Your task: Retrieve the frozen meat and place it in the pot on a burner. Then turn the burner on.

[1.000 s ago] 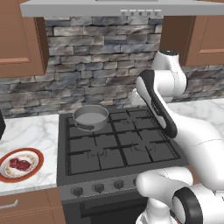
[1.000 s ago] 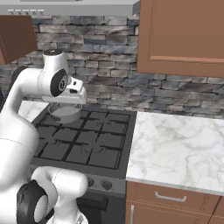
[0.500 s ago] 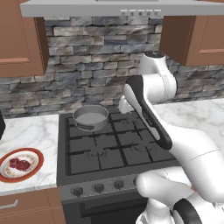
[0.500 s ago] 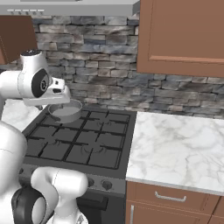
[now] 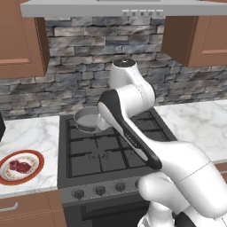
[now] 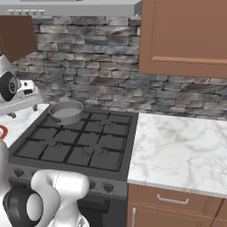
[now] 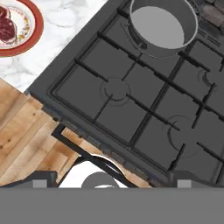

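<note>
A: Frozen meat [image 5: 20, 166] — dark-red slab lying flat on the round plate [image 5: 37, 156] with the orange-red rim, at the near left of the marble counter [image 5: 31, 133], just beside the stove's left edge. Nothing touching it. Hand view has it too, top left corner [image 7: 6, 25], half cut by the frame.

B: Why there, do you reckon?

A: Judging by the layout, it's the pickup spot: on a plate, clear of the grates, open from above. Good for a straight-down grasp.

B: Moving back from there?

A: Stove [image 5: 106, 153], four burners, knobs [image 5: 100, 190] along the front edge. Grates bare except at the back-left burner, where the pot [image 5: 87, 119] sits, grey, empty, rim up. Right base view shows it plainly [image 6: 66, 111], short dark handle toward the front. It's already on a burner, so the meat only needs carrying across and dropping in.

B: Behind that?

A: Stone backsplash, wood cabinets either side, hood overhead.

B: Arm?

A: Raised high over the stove, elbow folded, forearm slanting toward the left side. The wrist camera looks steeply down at the stovetop and the plate's corner, so the hand is well above everything, not over the meat yet.

B: Pincer?

A: Cannot tell. Fingertips aren't distinguishable at the bottom of the hand view. Meat is plainly not in it, though.

B: Stage?

A: Early, I'd say: reach for the meat comes first; pot and knob follow.
</note>
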Controlling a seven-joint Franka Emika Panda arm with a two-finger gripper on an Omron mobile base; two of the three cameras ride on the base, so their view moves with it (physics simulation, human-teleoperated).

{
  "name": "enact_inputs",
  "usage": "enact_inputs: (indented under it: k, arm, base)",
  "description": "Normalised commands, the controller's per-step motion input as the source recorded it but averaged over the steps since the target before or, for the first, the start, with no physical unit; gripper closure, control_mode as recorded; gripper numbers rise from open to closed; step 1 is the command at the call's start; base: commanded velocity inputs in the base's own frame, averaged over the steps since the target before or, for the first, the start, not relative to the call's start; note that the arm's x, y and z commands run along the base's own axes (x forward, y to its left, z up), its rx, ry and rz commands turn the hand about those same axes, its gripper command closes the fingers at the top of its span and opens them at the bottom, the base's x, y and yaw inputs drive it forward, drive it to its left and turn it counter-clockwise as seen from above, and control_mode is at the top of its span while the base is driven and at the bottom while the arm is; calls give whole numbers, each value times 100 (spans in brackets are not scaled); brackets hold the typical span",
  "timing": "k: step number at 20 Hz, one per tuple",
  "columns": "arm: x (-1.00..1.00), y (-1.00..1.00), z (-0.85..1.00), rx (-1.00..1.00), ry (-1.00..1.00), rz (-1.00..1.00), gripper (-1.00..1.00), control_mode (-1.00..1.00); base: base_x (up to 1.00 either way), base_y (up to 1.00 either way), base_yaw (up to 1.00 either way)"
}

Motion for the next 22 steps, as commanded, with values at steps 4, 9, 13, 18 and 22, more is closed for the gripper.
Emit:
enact_inputs:
  k: [4, 9, 13, 18, 22]
  arm:
    - [-27, 85, 0, -7, 0, 29, -100, -100]
    - [-3, 70, -2, -1, 0, 21, -100, -100]
    - [0, 2, -13, 5, 3, 3, -100, -100]
    - [18, 30, -37, 23, -1, 1, -100, -100]
    - [4, 43, -31, 16, -16, 0, -100, -100]
  base:
    - [0, 0, 0]
    - [0, 0, 0]
    - [0, 0, 0]
    - [0, 0, 0]
    - [0, 0, 0]
